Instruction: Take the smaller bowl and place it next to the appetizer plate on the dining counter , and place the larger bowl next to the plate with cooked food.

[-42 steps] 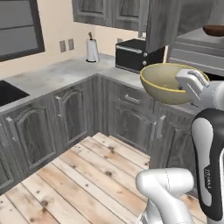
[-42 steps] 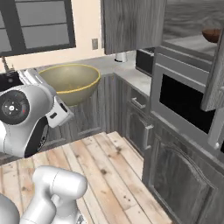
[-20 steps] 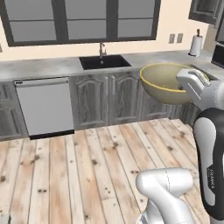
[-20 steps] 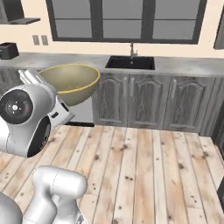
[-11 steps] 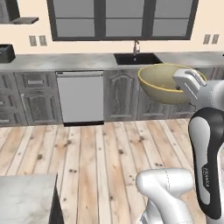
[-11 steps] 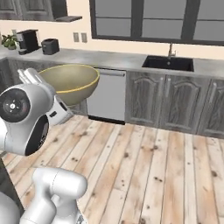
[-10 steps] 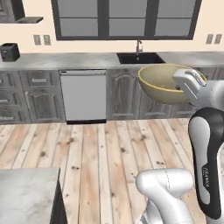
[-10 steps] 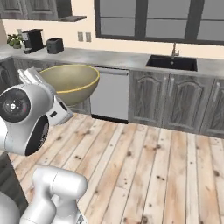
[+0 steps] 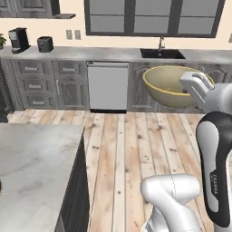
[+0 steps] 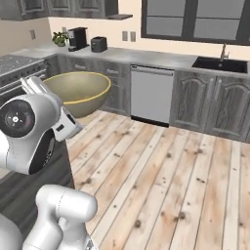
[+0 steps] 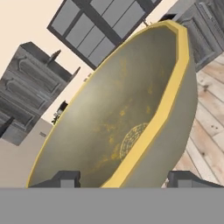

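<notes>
The larger bowl [image 9: 168, 86], deep, wide and pale yellowish-tan, hangs in the air at chest height over the wooden floor. My gripper [image 9: 194, 87] is shut on its rim at the right side. In the hand view one fingertip [image 11: 65, 178] sits inside the larger bowl [image 11: 109, 127] and the other outside it, with my gripper [image 11: 127, 178] astride the rim. From the right base view the larger bowl [image 10: 78, 90] shows above my arm's big joint. A corner of the dining counter [image 9: 31, 167], light grey marble on a dark base, lies at the lower left.
Grey cabinets with a dishwasher [image 9: 108, 86] and a black sink [image 9: 162, 53] line the back wall. A coffee machine [image 9: 18, 40] and a toaster [image 9: 45, 44] stand at the far left. Wooden floor [image 9: 122, 145] lies open between the counters.
The whole picture has swung: the back wall's cabinets slid to the right and more of the dining counter's corner shows at the lower left. The bowl stays in my grip as before.
</notes>
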